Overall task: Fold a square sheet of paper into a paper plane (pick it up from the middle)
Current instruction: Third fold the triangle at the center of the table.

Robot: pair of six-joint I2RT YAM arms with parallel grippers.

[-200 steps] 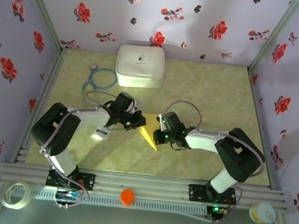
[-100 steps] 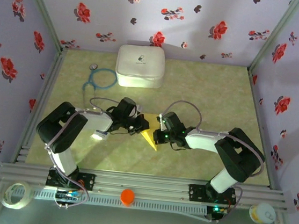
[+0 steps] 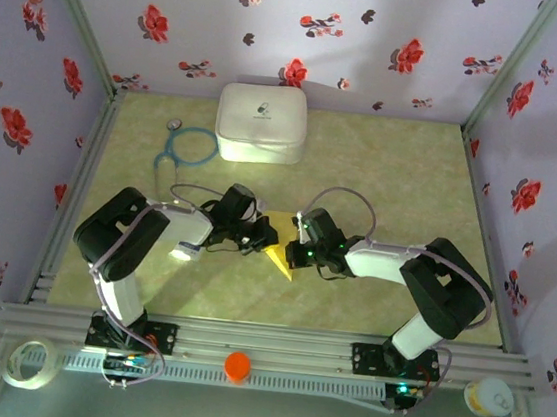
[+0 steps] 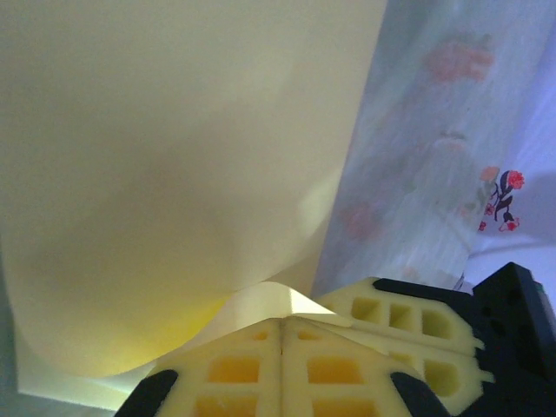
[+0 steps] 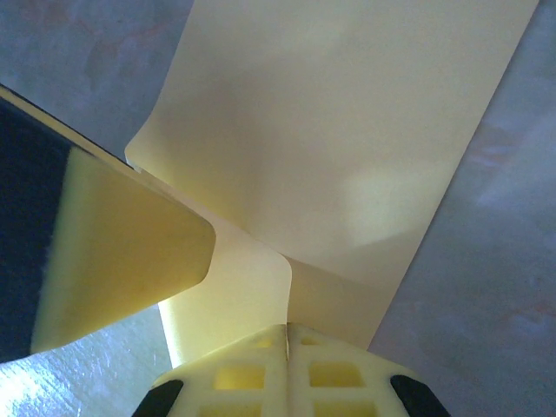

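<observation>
Over the last second the left arm has drawn its elbow in and slid the left end effector (image 3: 261, 235) toward the right end effector (image 3: 300, 247), which has held its place. Both are clenched on the square sheet of paper (image 3: 279, 258), mid-counter (image 3: 392, 181). It seems to bow between them, though the wrist views are too close to be sure. This squeeze probably starts a fold. Beyond them, the white case (image 3: 261, 123) stands apart.

Lab test booth, floral walls (image 3: 279, 27), aluminium rail (image 3: 273, 344)
</observation>
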